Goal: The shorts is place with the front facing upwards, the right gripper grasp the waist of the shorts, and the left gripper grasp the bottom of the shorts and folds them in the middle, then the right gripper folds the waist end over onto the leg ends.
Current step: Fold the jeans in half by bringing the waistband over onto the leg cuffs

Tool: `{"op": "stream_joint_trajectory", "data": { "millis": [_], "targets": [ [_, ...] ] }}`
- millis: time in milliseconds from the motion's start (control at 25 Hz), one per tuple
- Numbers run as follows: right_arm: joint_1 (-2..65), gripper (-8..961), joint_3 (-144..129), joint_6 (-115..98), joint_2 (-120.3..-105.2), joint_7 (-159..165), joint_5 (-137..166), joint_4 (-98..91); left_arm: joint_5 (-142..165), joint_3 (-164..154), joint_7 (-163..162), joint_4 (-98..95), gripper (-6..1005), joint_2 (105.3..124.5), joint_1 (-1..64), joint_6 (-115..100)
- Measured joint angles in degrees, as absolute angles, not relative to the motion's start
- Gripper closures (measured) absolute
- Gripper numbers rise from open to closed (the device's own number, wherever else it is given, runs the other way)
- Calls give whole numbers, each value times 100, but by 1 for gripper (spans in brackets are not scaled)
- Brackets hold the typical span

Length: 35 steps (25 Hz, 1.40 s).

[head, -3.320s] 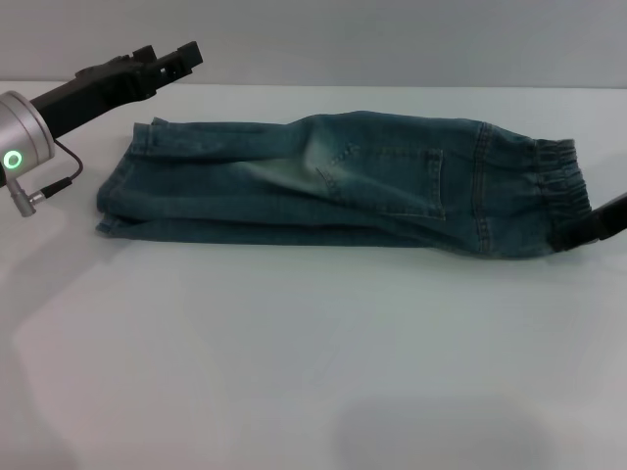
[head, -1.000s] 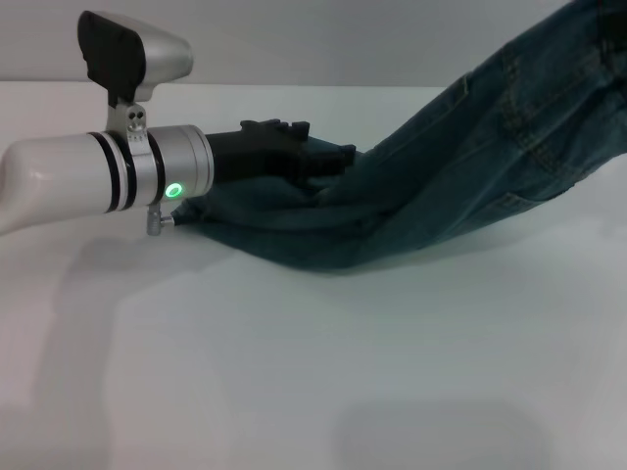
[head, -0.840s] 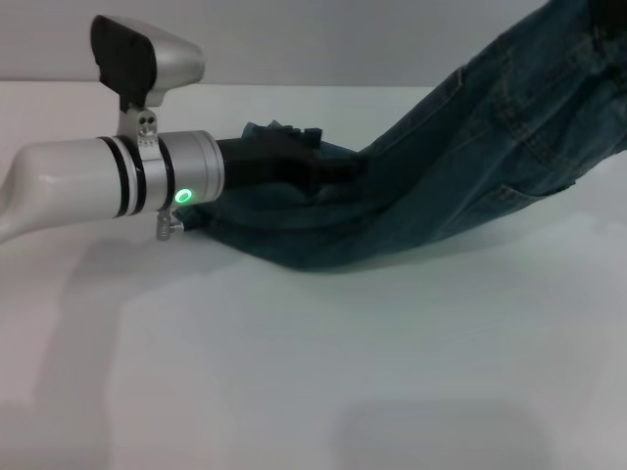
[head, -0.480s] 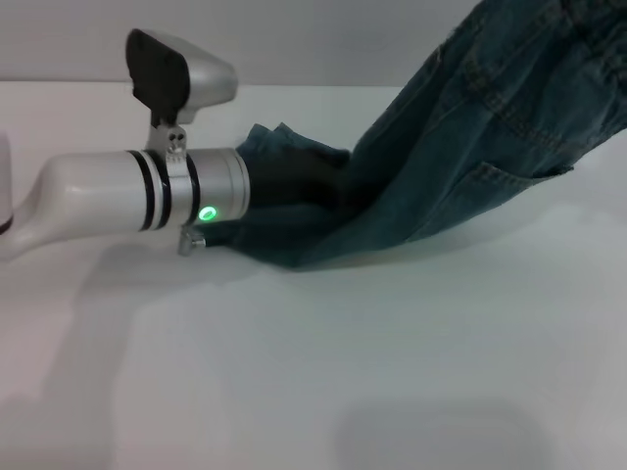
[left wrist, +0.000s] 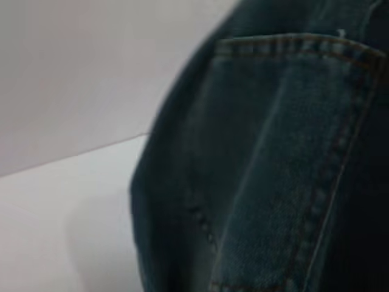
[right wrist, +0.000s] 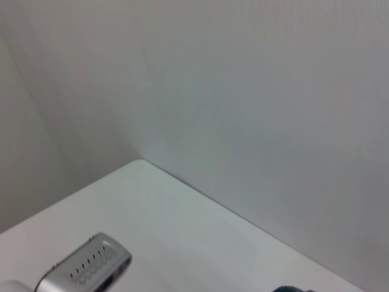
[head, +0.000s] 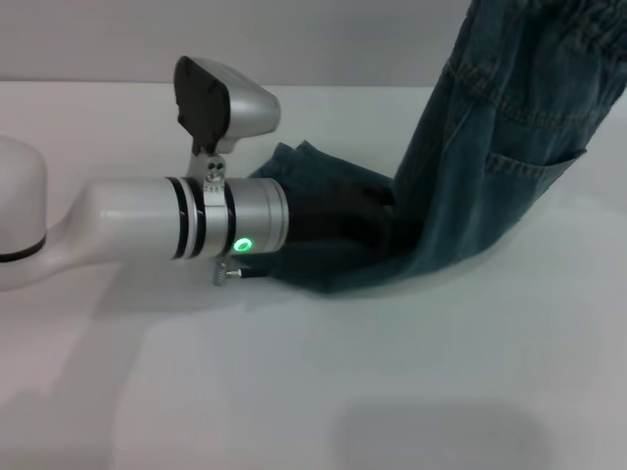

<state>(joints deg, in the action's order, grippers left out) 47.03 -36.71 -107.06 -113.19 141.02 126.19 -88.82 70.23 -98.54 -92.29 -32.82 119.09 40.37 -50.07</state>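
Denim: shorts (head: 500, 147) now hang steeply, waist end (head: 578, 24) lifted up and out of frame at upper right of the head view, leg ends (head: 323, 211) down on the surface (head: 313, 392). Left hand (head: 343, 220) is pushed in on top of the leg ends, right at the bend line; its fingers are buried in dark cloth, so can't tell if they're spread or pinching. Left wrist view is filled with a back pocket (left wrist: 285, 158) close up, so the lifted panel stands just ahead of that hand. Right hand is shut and raised, carrying the waist. Key relation: long axis runs from the left hand up and away toward the right side, so the waist must swing over the left hand to land on the leg ends; left hand likely has to clear out first or get trapped under the fold. Versus 3.3 s ago: shorts lay flat along the surface, left hand off beyond the hems. Over the last second the panel went from a shallow slope to near vertical and the left arm slid further in toward the waist side.
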Motion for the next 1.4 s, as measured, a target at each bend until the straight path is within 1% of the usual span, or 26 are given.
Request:
{"op": "stream_joint_trajectory", "data": {
  "millis": [440,680,880,1080,1400],
  "targets": [
    [4936,937,-3893,-10372,-11269,13875,12585,-8158,6271,-10383,-9187,-3447,172,11908,3889,-5009],
    [4965,936,-4082,-10250,-11270,13832,12584,-8031,6102,-10595,-9198,-3487,172,11908,3841,-5033],
    [4974,937,-4095,-10233,-11267,13804,12584,-7905,6119,-10543,-9212,-3443,172,11840,3795,-5427],
    [4973,937,-4100,-10202,-11261,13706,12585,-7677,6299,-10127,-9220,-3408,172,11753,3611,-5658],
    [4985,937,-4234,-10096,-11270,13577,12590,-7352,7115,-9068,-9225,-3219,172,11742,3466,-5706]
  ]
}}
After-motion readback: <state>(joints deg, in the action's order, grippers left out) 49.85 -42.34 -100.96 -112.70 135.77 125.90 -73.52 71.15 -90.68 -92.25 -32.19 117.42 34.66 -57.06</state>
